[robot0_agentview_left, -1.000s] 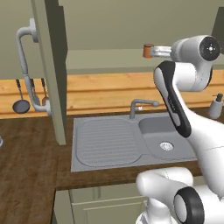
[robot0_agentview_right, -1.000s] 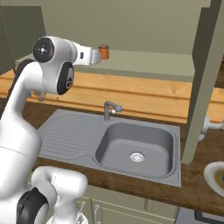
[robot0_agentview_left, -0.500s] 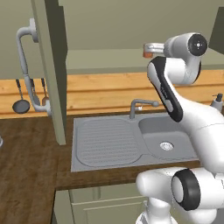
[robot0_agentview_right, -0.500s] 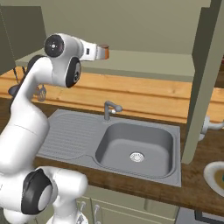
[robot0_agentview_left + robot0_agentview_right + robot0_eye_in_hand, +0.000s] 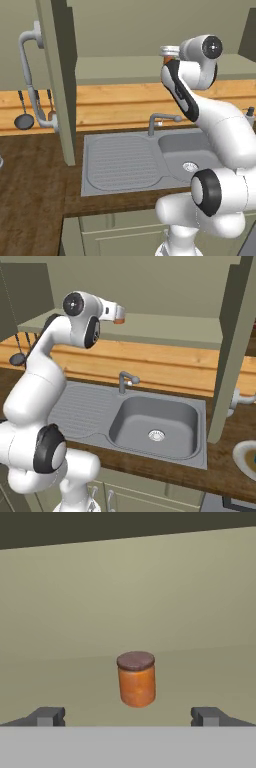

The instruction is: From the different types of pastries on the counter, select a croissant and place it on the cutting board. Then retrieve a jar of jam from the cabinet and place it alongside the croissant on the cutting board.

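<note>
Reach has advanced over the last second: the arm's head has pushed in closer to the jar at the open cabinet, so the robot looks to be going for the jam, with the pick itself not yet made. In the hand view the jar of jam stands upright on the olive shelf, centred ahead at 12 o'clock of the gripper, whose fingers are spread wide at 8 and 4 o'clock, apart from the jar and holding nothing.

From the left base view the jar shows just an orange sliver of its body at 9 o'clock of the arm's head, just below the grey gripper. The right base view gives the jar as an orange sliver just beyond the white hand, and also the grey steel sink set in the dark counter below. Neither base view settles the finger spread; the hand view does.
</note>
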{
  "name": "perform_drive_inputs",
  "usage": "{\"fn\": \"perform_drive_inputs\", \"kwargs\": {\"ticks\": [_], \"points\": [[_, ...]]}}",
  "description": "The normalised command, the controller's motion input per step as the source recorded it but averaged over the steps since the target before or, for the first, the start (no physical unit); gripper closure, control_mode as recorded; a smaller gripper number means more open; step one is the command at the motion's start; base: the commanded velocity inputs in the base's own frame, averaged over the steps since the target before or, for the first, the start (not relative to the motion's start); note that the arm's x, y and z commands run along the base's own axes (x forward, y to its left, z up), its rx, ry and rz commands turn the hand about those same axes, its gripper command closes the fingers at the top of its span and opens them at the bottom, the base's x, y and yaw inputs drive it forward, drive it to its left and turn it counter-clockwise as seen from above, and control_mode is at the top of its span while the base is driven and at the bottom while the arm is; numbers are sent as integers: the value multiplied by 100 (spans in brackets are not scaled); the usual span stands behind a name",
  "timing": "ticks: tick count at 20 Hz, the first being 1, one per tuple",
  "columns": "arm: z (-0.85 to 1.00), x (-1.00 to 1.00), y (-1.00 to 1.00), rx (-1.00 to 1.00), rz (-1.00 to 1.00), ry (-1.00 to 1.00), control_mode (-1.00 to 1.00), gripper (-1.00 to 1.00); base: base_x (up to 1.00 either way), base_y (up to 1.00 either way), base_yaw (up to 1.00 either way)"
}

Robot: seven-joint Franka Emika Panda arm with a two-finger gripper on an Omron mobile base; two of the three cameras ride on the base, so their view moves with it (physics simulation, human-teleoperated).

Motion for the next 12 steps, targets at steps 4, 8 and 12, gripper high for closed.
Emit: {"fn": "perform_drive_inputs", "kwargs": {"ticks": [4,8,12], "points": [[-14,55,-31,0,0,0,-100,-100,0,0,0],[-8,17,-2,0,0,1,-100,-100,0,0,0],[-9,13,0,0,0,0,-100,-100,0,0,0]]}}
